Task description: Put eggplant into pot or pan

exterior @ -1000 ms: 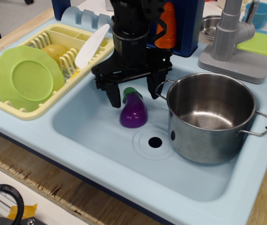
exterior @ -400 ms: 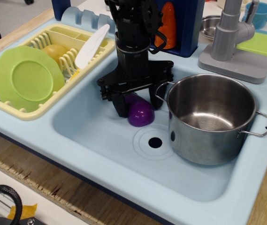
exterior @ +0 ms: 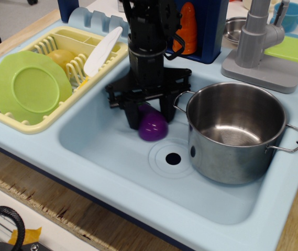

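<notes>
The purple eggplant [exterior: 154, 128] is in the light blue sink [exterior: 107, 151], just left of the drain. Its green cap is hidden between the fingers. My black gripper [exterior: 149, 119] comes down from above and its fingers [exterior: 132, 116] are around the eggplant's upper part, starting to close on it. The eggplant's round bottom sticks out below the fingers, tilted to the front right. The steel pot [exterior: 219, 159] stands upright and empty in the right half of the sink, its near handle [exterior: 179, 99] right beside my gripper.
A yellow dish rack [exterior: 12, 119] at the left holds a green plate [exterior: 31, 86] and a white spatula [exterior: 102, 51]. An orange carrot [exterior: 186, 29] stands behind my arm. A grey faucet [exterior: 258, 42], a small steel bowl [exterior: 233, 29] and a green board [exterior: 295, 49] are at the back right.
My gripper came down from above the upright eggplant, put its fingers around it and is starting to close. The eggplant tipped over and shifted slightly. The pot has not moved.
</notes>
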Controlling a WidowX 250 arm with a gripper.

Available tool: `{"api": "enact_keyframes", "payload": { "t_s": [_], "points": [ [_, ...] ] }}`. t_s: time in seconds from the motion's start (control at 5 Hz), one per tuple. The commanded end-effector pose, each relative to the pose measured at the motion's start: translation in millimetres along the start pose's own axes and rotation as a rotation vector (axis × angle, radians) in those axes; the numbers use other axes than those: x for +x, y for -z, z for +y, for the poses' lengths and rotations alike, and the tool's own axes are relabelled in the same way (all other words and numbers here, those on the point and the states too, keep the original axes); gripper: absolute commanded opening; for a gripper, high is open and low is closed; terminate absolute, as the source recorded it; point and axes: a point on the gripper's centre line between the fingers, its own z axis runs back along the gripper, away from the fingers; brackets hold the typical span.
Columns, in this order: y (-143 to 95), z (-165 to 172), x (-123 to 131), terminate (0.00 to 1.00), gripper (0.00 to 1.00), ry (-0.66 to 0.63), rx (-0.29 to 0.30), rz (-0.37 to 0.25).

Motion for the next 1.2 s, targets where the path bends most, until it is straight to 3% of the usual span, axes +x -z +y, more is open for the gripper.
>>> {"api": "enact_keyframes", "payload": {
  "t_s": [0.0,0.2,0.4,0.8,1.0],
  "points": [
    [-68.4,-8.7,25.5,0.0,0.0,0.012,-0.075,-0.195],
    [-98.2,-16.6,19.3,0.0,0.0,0.014,-0.113,-0.268],
    [-119.8,-34.5,1.3,0.0,0.0,0.044,-0.142,-0.277],
    [-117.5,-46.9,-55.0,0.0,0.0,0.114,-0.215,-0.242],
    [-100.7,-43.6,-80.6,0.0,0.0,0.101,-0.24,-0.183]
  ]
}}
